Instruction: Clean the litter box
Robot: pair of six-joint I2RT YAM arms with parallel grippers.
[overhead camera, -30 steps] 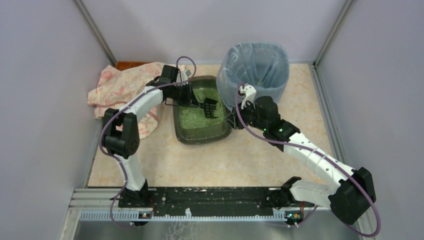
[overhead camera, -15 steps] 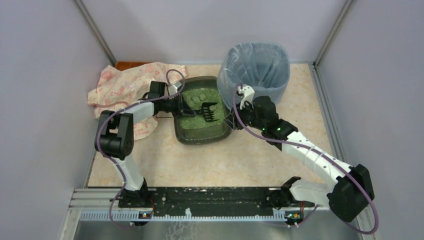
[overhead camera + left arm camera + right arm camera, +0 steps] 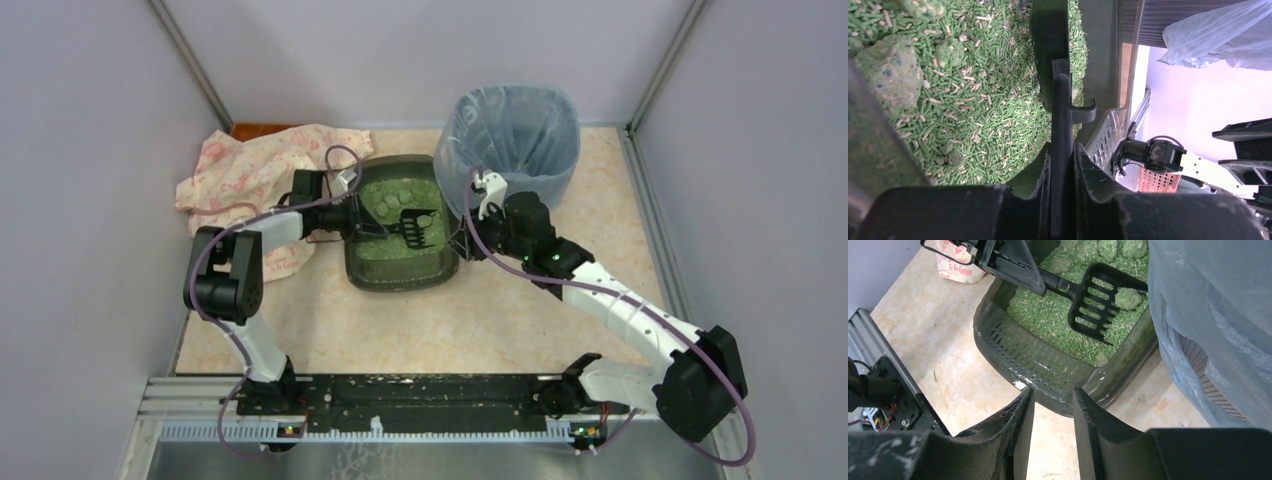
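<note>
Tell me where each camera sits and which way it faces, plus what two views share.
Top: high behind the robot, looking down on the litter box, bin and cloth; the left arm and right arm show.
Left wrist: on the left arm, looking along the scoop over the litter; the left tool clamps its handle.
Right wrist: on the right arm, looking down at the box's near corner; the right tool, fingers apart, shows.
Shared: both wrist views show the scoop.

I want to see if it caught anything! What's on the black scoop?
One green clump sits on the scoop, over the litter box. Green litter shows through the slots; the part beneath the clump is hidden.
</note>
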